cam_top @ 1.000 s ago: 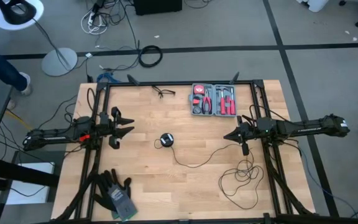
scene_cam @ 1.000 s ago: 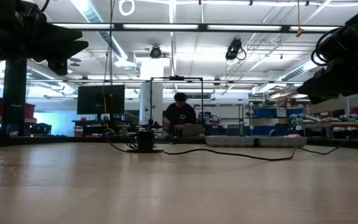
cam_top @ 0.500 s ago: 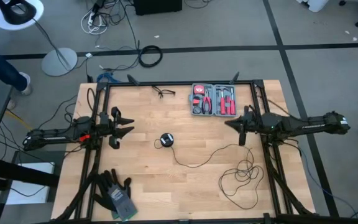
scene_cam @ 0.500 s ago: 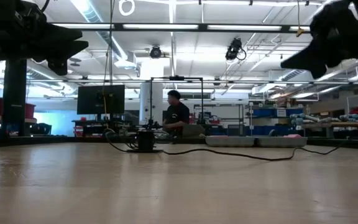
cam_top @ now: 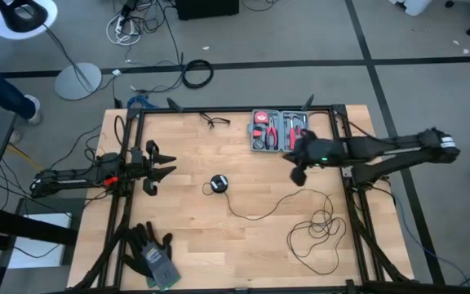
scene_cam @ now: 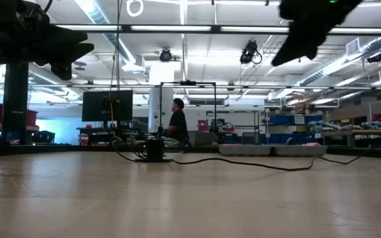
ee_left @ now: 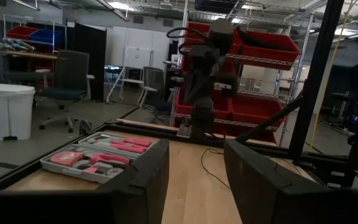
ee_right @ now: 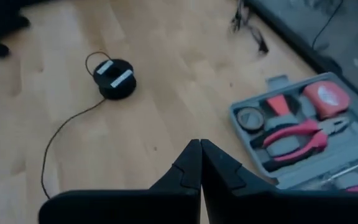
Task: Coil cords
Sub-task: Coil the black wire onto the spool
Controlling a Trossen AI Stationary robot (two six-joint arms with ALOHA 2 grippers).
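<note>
Two arms are over the table and we are working with the right one; the left gripper (cam_top: 160, 169) is waiting at the table's left side, its fingers (ee_left: 145, 180) standing partly apart on nothing. Our right gripper (cam_top: 298, 175) is raised above the board just beside the tool case (cam_top: 280, 131), its fingers (ee_right: 199, 163) pressed together and carrying nothing.

We are noting where the cord (cam_top: 255, 214) lies: the puck (cam_top: 218, 183) is sitting near mid-table, between the two grippers. From it the thin cable is running toward the right arm's side, ending in loose tangled loops (cam_top: 315, 237) by the front right of the table. So the long axis is running roughly left to right.

We are judging the right arm nearer to the loops and to most of the run; the puck lies ahead of its closed tips (ee_right: 115, 78). No coiling is done yet, and the tips would need to part first.
</note>
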